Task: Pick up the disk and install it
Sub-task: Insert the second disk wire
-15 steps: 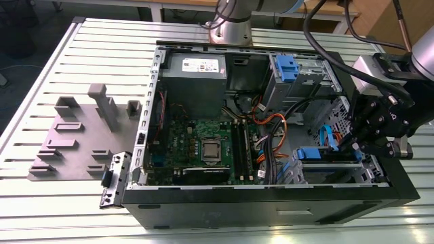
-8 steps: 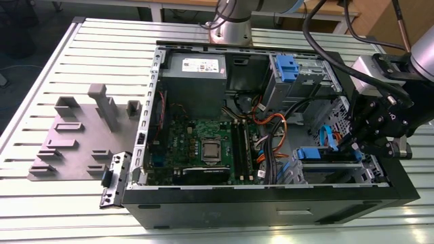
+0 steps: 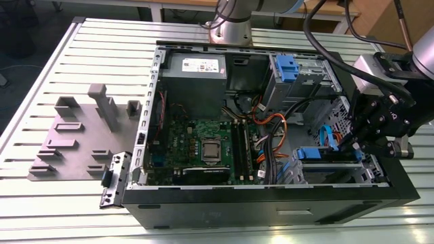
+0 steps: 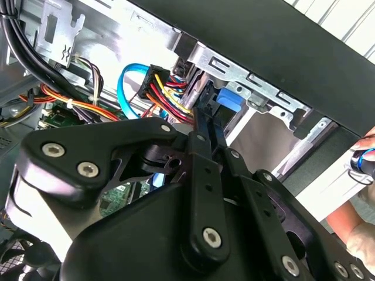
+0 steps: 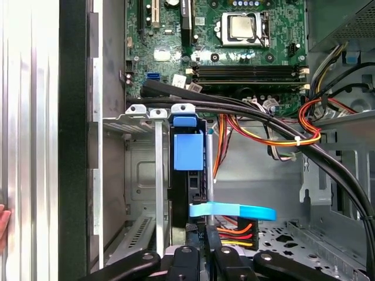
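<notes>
The disk (image 3: 316, 153) sits edge-up in the lower drive cage at the front corner of the open computer case (image 3: 271, 211), on the exterior view's right, with its blue carrier tab showing. In the first wrist view the disk (image 5: 188, 151) stands in a slot between metal rails. My gripper (image 3: 352, 146) hangs over that cage. Its black fingers (image 5: 218, 249) are close together beside the disk's end, with nothing seen between them. In the second wrist view the gripper (image 4: 208, 117) reaches toward the blue tab of the disk (image 4: 227, 100).
A blue flat cable (image 5: 234, 211) and orange-red power wires (image 5: 304, 126) cross near the cage. The motherboard (image 3: 203, 147), power supply (image 3: 193, 68) and upper cage with a blue latch (image 3: 288, 68) fill the case. A grey fixture plate (image 3: 74, 137) lies beside it. A person's hand (image 4: 363, 158) is nearby.
</notes>
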`<state>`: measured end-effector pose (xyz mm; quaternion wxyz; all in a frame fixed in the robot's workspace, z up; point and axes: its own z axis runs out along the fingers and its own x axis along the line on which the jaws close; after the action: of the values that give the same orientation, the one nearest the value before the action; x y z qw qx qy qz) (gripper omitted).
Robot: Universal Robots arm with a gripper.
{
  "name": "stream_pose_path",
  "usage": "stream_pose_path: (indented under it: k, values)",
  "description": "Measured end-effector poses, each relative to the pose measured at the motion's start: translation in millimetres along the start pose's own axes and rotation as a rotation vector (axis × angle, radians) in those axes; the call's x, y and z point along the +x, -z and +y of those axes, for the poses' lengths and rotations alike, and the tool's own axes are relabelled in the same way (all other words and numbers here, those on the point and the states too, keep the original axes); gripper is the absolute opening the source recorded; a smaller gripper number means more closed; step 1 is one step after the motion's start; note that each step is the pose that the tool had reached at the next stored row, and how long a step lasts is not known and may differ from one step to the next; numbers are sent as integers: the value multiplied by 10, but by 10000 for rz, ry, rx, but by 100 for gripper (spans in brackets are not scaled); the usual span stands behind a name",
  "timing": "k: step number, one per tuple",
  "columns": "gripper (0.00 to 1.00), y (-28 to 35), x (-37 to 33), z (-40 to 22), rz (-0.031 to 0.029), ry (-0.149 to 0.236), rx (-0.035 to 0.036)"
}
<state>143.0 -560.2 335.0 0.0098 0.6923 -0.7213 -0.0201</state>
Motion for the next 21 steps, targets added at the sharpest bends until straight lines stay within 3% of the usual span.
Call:
stream_pose_path:
  k: [21]
  values:
    - [16,-77,8,-4,4,-1,0]
